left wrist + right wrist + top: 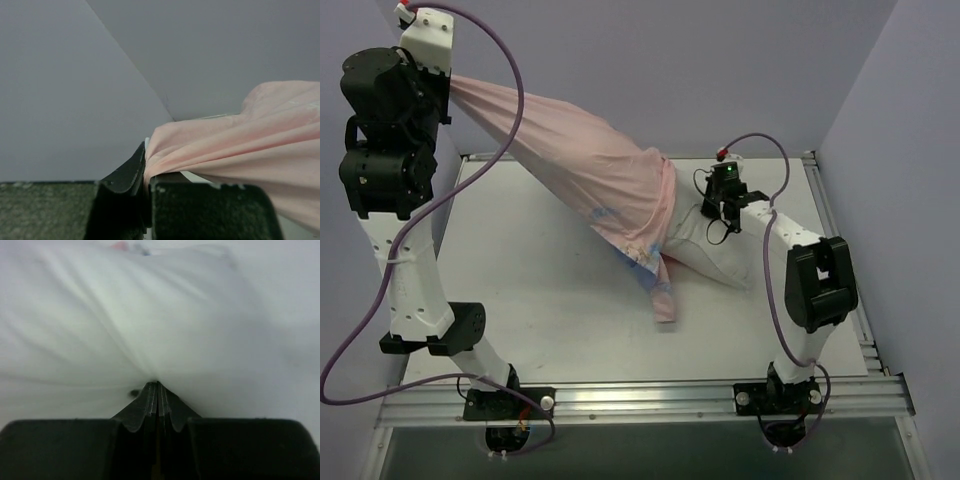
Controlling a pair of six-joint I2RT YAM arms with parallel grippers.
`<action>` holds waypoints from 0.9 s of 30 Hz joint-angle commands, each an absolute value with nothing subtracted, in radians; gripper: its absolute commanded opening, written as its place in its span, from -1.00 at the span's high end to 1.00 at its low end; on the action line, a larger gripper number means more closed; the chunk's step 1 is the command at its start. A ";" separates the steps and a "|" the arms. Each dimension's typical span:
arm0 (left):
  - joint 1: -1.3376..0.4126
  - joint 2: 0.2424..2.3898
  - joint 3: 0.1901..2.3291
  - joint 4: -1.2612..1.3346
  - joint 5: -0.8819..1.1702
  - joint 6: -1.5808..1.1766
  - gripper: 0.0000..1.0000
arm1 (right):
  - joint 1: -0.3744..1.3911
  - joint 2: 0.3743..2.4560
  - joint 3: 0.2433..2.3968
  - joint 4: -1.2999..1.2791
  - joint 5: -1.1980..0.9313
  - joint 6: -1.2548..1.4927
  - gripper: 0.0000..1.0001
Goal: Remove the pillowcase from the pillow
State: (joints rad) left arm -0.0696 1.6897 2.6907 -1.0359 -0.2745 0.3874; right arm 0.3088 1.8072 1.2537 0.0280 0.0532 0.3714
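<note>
The pillowcase [582, 170], pink side out with a blue printed edge low down, stretches from the upper left down to the table's middle. My left gripper [450, 88] is raised high at the upper left and shut on its bunched end; in the left wrist view the pink cloth [235, 150] is pinched between the jaws [146, 172]. The white pillow [715, 255] sticks out of the case at the right, lying on the table. My right gripper [712, 213] is shut on the pillow's fabric [150, 325], which puckers at the fingertips [158, 385].
The white table [550, 310] has a metal rail at its front edge [640, 400] and along the right side. Lilac walls stand behind and at both sides. The case's lower flap [663, 295] hangs onto the table near the middle.
</note>
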 commanded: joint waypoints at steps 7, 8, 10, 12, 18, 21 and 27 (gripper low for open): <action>-0.006 1.554 2.755 -0.494 -0.546 0.480 0.95 | 0.051 1.970 1.236 -0.514 0.445 0.209 1.00; -0.006 1.554 2.757 -0.491 -0.549 0.480 0.95 | 0.035 1.970 1.242 -0.518 0.437 0.207 1.00; -0.006 1.548 2.755 -0.529 -0.496 0.438 0.95 | 0.037 1.929 1.241 -0.500 0.393 0.204 1.00; -0.008 1.531 2.718 -0.626 -0.348 0.384 0.95 | 0.049 1.879 1.238 -0.471 0.373 0.199 1.00; -0.021 1.512 2.514 -0.658 -0.196 0.264 0.95 | 0.271 1.617 1.238 -0.358 0.205 0.089 0.34; -0.025 1.529 2.484 -0.658 -0.192 0.245 0.95 | 0.418 1.496 1.223 -0.284 0.248 0.014 -0.17; -0.025 1.539 2.493 -0.646 -0.206 0.253 0.95 | 0.656 1.206 1.007 0.076 -0.054 -0.121 -0.59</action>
